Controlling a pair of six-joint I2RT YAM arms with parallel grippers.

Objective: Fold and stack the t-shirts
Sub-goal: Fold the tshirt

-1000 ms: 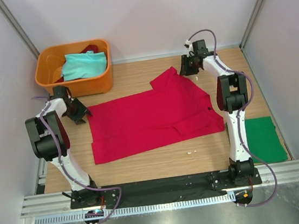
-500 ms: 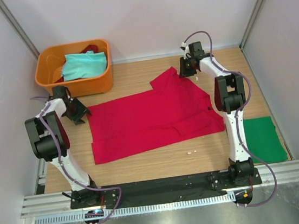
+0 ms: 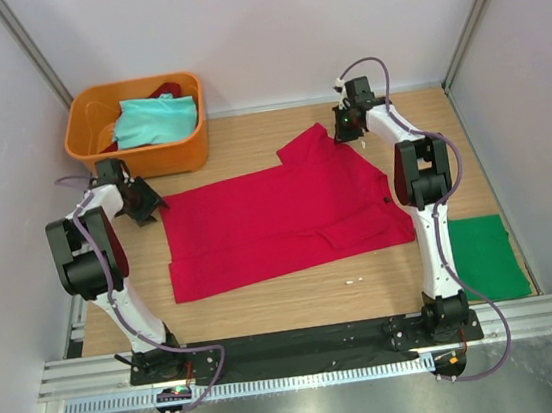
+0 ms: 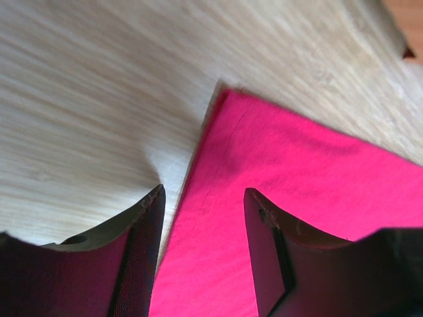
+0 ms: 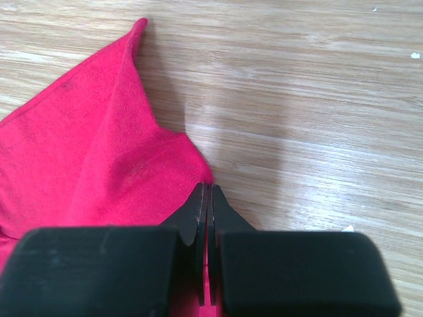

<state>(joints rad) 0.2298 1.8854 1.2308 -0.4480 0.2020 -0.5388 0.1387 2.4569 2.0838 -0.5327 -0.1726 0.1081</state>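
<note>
A red t-shirt (image 3: 277, 216) lies spread flat on the wooden table (image 3: 268, 303). My left gripper (image 3: 143, 205) hangs open just over the shirt's far left corner (image 4: 228, 99); in the left wrist view (image 4: 203, 193) one finger (image 4: 142, 251) is at the fabric's edge and the other (image 4: 268, 251) is over the cloth. My right gripper (image 3: 345, 125) is at the shirt's far right sleeve (image 5: 99, 152). In the right wrist view (image 5: 208, 191) its jaws are shut, with red fabric pinched between them. A folded green t-shirt (image 3: 489, 256) lies at the right edge.
An orange bin (image 3: 88, 149) stands at the back left, holding a teal t-shirt (image 3: 155, 121) and a dark red garment (image 3: 169, 89). A small white speck (image 3: 354, 281) lies on the wood in front of the red shirt. Walls close in on the sides.
My right gripper has closed at the shirt's sleeve. The left arm has barely moved, and the shirt lies much as before.
</note>
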